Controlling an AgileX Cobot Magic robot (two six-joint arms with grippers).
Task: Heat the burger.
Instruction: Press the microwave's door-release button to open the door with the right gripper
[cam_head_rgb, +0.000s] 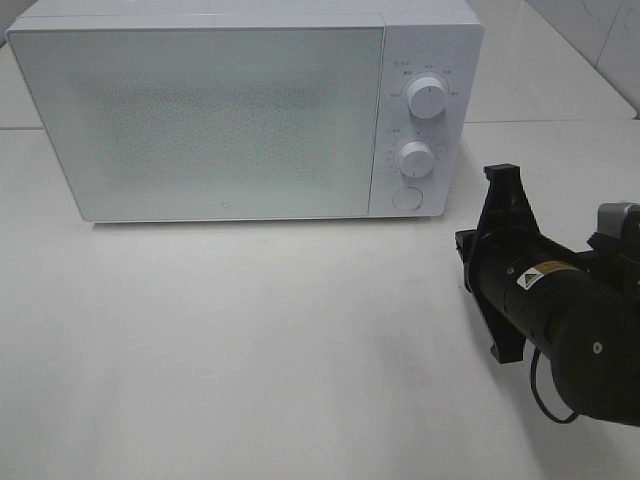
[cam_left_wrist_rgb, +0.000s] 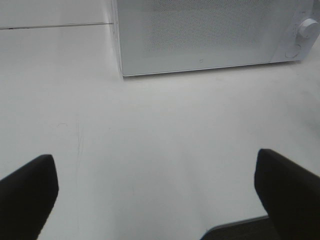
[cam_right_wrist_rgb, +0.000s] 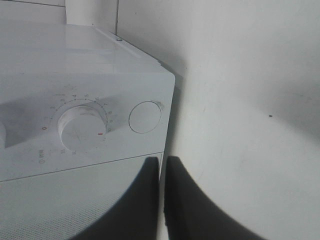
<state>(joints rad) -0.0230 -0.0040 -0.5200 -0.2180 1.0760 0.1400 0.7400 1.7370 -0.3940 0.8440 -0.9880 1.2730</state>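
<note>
The burger is out of view in every frame. A white microwave (cam_head_rgb: 200, 110) stands at the back of the table with its door closed. My right gripper (cam_right_wrist_rgb: 163, 162) is shut, its two dark fingers pressed together with nothing between them, just in front of the microwave's lower right corner, below the round button (cam_right_wrist_rgb: 145, 117). The right arm (cam_head_rgb: 560, 310) lies to the right of the microwave. My left gripper (cam_left_wrist_rgb: 155, 165) is open and empty over the bare table, some way in front of the microwave (cam_left_wrist_rgb: 200, 35).
The microwave's control panel carries an upper knob (cam_head_rgb: 427, 97), a lower knob (cam_head_rgb: 414, 157) and a round button (cam_head_rgb: 407, 198). The white table (cam_head_rgb: 250, 340) stretches in front of it. A tiled wall stands at the far right.
</note>
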